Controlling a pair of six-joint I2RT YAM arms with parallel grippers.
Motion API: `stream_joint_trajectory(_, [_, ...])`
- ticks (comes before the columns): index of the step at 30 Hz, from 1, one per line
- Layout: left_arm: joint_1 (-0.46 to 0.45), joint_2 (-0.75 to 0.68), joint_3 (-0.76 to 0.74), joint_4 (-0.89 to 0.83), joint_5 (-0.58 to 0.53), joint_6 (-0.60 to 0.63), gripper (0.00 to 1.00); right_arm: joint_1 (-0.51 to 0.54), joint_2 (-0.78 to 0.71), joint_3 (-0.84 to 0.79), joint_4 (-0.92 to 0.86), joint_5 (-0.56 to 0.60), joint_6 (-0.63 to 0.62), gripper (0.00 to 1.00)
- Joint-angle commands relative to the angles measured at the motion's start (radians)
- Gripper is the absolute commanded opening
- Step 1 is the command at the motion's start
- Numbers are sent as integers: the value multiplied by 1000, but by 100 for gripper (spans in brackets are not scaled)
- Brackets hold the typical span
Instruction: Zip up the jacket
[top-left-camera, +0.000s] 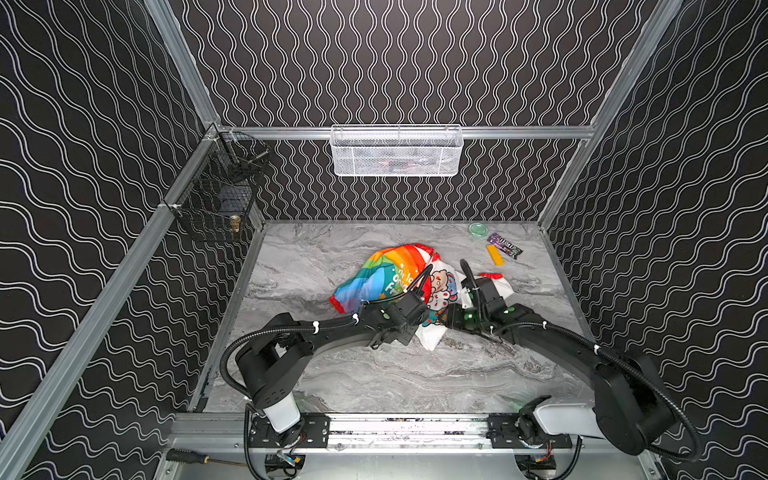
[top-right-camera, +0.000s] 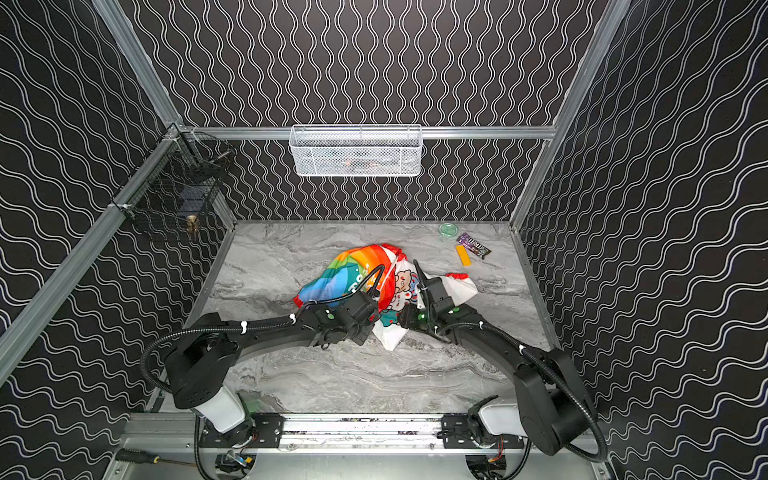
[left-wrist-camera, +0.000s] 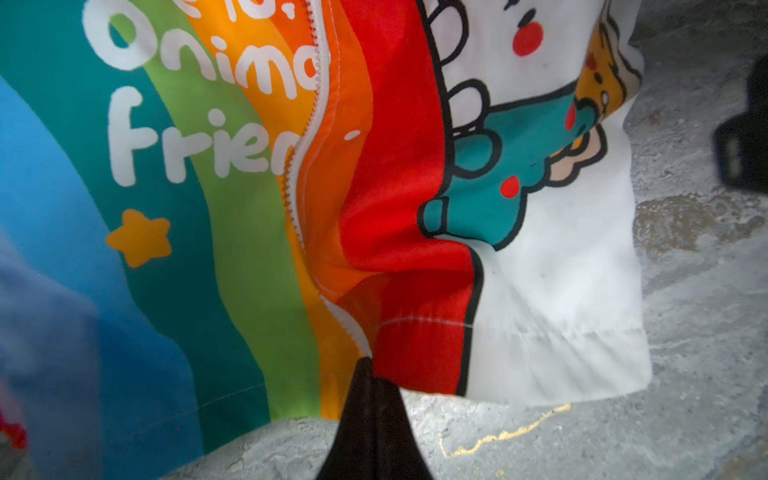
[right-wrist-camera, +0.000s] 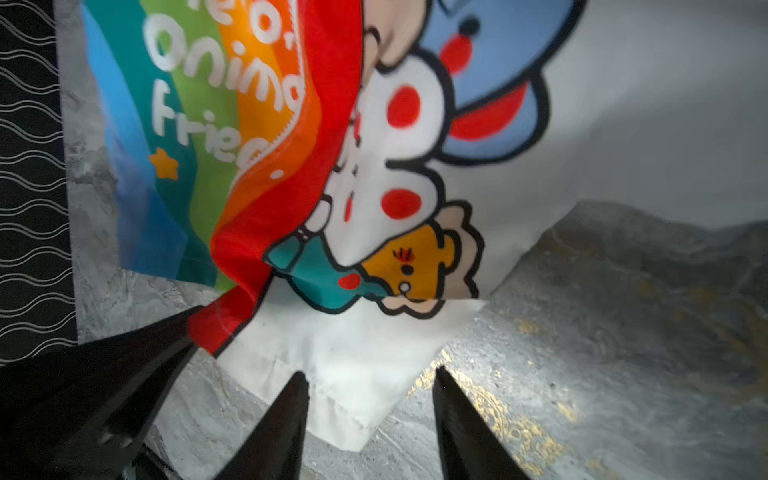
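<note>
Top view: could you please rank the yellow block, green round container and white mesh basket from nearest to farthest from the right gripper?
From the right gripper:
1. Yellow block, table's back right.
2. Green round container, farther back.
3. White mesh basket, back wall.

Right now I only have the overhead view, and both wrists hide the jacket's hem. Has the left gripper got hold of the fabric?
Observer: Yes. The left wrist view shows the left gripper shut on the hem of the jacket, at the lower end of the zipper.
Operator: And the right?
Observer: The right gripper is open, the white hem corner lying between its fingers, unpinched.
Operator: Any teeth meshed?
Observer: None that I see; one bare row of teeth shows.
</note>
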Motion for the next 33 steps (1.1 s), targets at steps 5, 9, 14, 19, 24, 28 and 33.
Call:
stream_joint_trajectory(5, [7,-18,-11,3,10,16,0,45,34,-88,149,-40,244,53])
stream_joint_trajectory(9, [7,-22,-15,3,11,18,0,77,57,-94,182,-49,291,56])
stream_joint_trajectory(14, [8,-28,-19,6,16,18,0,89,100,-115,233,-59,325,48])
stream_joint_trajectory(19, [8,-39,-25,7,19,20,0,89,92,-124,210,-26,342,17])
stream_joint_trajectory(24, [8,-61,-46,20,41,27,0,83,-7,-113,101,67,322,2])
stream_joint_trajectory(28, [8,-108,-80,48,68,21,37,58,-43,-105,40,97,292,0])
stream_joint_trajectory(33, [53,-157,-118,73,107,-13,56,14,-46,-130,11,98,269,0])
